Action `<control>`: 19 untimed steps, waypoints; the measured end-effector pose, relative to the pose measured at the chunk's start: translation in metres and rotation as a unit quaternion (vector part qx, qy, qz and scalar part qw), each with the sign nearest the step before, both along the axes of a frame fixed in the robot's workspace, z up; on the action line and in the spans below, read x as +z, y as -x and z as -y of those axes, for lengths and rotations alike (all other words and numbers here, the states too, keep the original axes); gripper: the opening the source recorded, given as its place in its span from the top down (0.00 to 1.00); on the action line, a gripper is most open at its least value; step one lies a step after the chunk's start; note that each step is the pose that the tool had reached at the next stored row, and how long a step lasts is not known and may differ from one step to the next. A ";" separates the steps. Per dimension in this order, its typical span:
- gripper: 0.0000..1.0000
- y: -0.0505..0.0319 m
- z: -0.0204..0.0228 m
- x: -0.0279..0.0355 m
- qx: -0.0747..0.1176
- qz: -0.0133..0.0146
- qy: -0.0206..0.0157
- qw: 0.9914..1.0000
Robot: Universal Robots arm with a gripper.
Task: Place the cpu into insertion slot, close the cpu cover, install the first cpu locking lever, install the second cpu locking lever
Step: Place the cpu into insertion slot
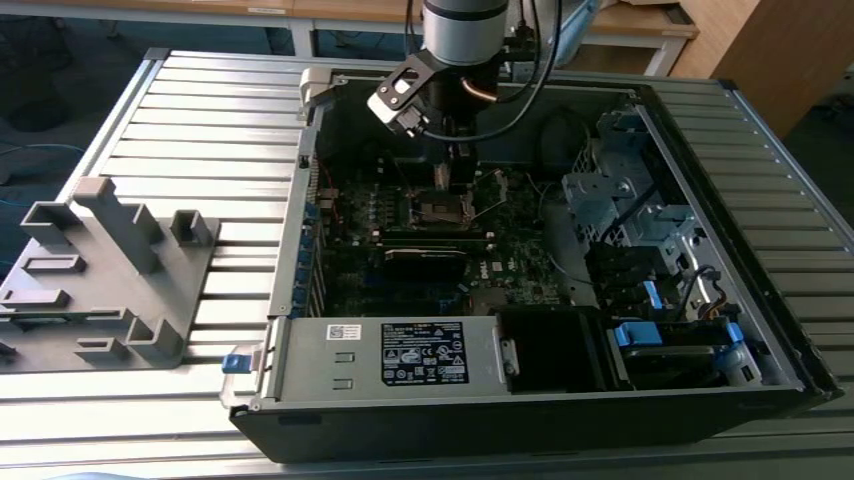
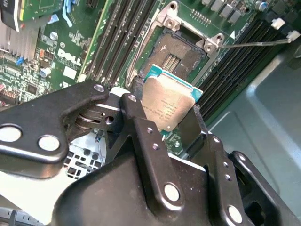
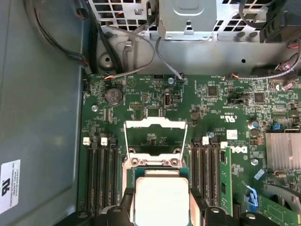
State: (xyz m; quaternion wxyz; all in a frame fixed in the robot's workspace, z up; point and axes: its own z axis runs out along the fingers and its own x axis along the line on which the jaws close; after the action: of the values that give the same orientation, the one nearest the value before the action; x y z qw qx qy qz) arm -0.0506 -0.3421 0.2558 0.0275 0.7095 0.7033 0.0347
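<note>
While the arm (image 1: 461, 30) reaches down into the open computer case (image 1: 534, 400) on the bench (image 1: 200, 120), its jaws are clamped on two opposite edges of the cpu (image 2: 169, 101), holding it over the socket (image 2: 176, 52) and not yet seated in it. The cpu cover (image 3: 155, 123) is swung back open, leaving the socket's contacts bare, and a thin lever (image 2: 254, 44) sticks out free from one corner. Memory slots (image 3: 101, 174) flank the socket on both sides.
</note>
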 end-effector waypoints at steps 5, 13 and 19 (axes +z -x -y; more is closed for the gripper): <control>0.46 0.0050 -0.0011 -0.0022 0.000 0.000 -0.001 1.000; 0.46 0.0112 -0.0018 -0.0146 0.000 0.000 -0.001 1.000; 0.46 0.0127 -0.0017 -0.0216 0.000 0.000 -0.001 1.000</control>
State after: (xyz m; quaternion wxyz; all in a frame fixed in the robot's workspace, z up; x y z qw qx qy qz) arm -0.0633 -0.3404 0.2343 0.0271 0.7095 0.7033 0.0350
